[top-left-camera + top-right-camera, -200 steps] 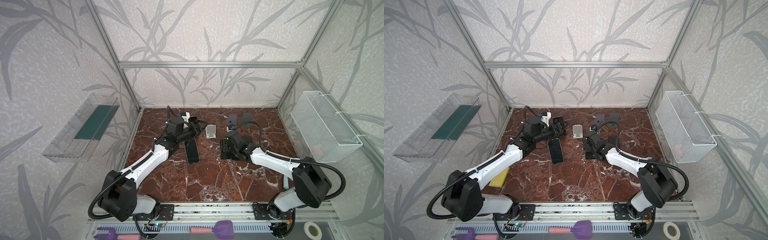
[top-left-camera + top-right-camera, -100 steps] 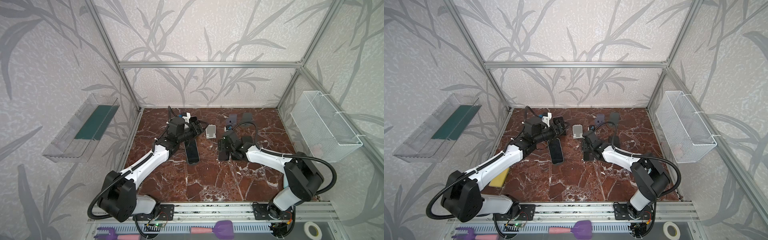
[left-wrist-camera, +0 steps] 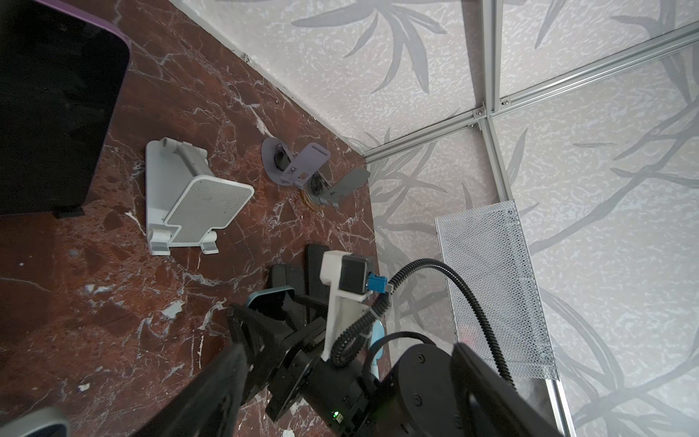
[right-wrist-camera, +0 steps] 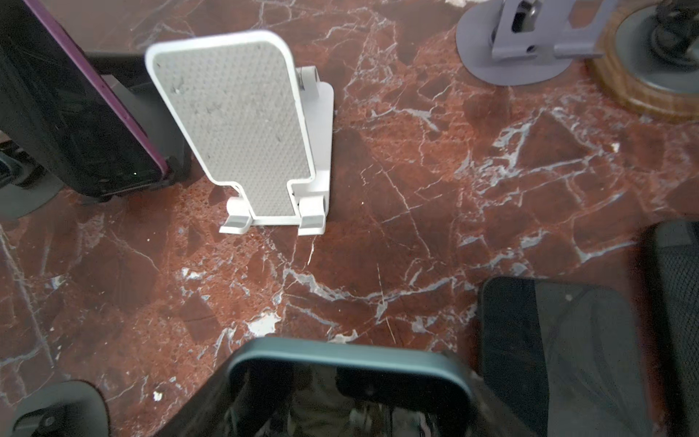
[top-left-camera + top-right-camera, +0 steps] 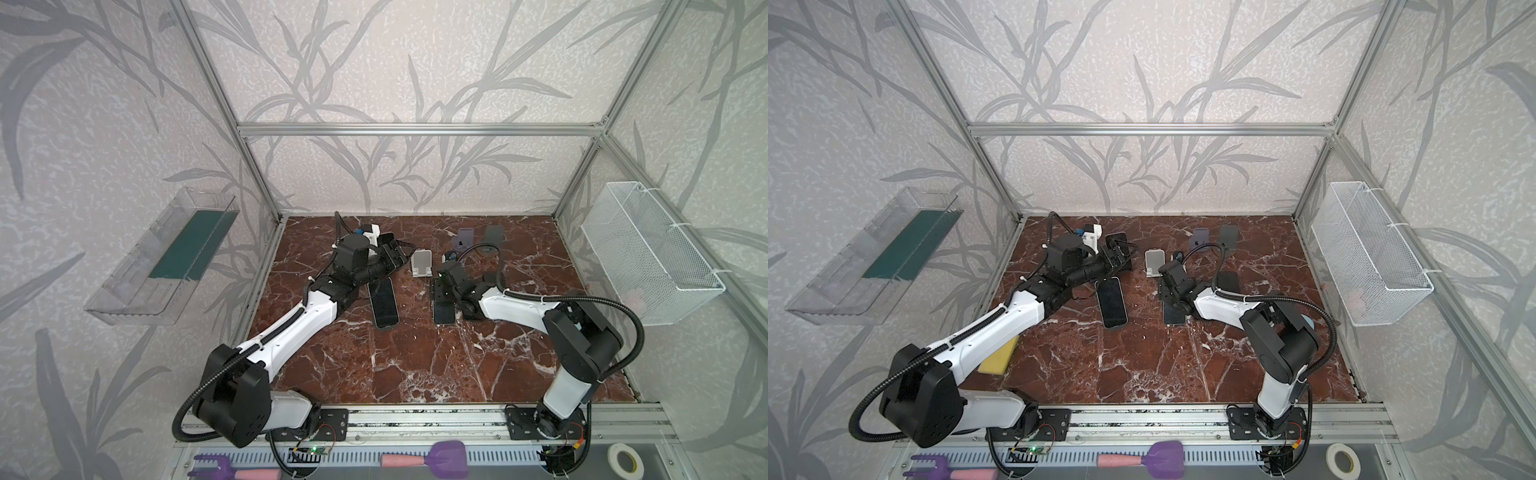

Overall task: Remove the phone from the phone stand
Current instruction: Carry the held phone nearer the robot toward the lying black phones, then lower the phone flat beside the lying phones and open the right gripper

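The right claw (image 5: 441, 296) had been shifted toward the white stand (image 5: 423, 262). The blue-edged phone (image 5: 444, 313) was pinched in it, off the stand and just in front of it. The left claw (image 5: 399, 258) was held spread.

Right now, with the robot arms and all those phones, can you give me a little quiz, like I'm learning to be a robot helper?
1. True or false: the white phone stand has a phone on it.
2. Pick one: the purple-edged phone is (a) flat on the table, (b) leaning on the black stand, (c) inside the white basket.
3. Which gripper holds the teal-edged phone?
Key: 1 false, it is empty; 2 b; 3 the right gripper.
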You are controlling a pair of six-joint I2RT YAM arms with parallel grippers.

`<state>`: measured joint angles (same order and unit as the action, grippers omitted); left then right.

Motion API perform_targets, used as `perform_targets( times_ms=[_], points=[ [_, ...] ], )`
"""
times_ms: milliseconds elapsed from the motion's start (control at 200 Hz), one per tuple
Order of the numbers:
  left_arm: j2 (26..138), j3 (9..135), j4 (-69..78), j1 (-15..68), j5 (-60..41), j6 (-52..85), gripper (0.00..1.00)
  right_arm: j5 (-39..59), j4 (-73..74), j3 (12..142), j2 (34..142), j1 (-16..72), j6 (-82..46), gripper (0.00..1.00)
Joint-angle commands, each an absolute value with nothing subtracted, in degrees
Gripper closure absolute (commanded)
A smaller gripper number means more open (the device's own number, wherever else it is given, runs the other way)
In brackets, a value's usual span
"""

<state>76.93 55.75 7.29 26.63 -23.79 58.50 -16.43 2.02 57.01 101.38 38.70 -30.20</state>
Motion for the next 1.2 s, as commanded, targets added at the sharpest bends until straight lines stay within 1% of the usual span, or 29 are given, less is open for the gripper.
perform_targets(
  times_ms=[0, 330, 790, 1195],
  points=[
    [75.2, 55.7, 7.5, 27.3, -23.0, 57.1, 0.15, -16.7, 2.3, 57.9, 103.4, 38.9, -30.2, 0.27],
    [73.1, 56.3, 4.0, 30.2, -18.4, 52.1, 0.15, -16.5, 2.6, 58.2, 105.3, 38.0, -31.1, 0.26],
    [73.9, 56.8, 2.4, 30.2, -17.0, 50.7, 0.15, -15.4, 2.9, 56.4, 106.1, 36.1, -31.1, 0.24],
    [72.4, 55.9, 3.5, 30.1, -14.9, 50.2, 0.15, -11.6, 3.9, 56.6, 109.0, 36.1, -34.3, 0.24]
  ],
)
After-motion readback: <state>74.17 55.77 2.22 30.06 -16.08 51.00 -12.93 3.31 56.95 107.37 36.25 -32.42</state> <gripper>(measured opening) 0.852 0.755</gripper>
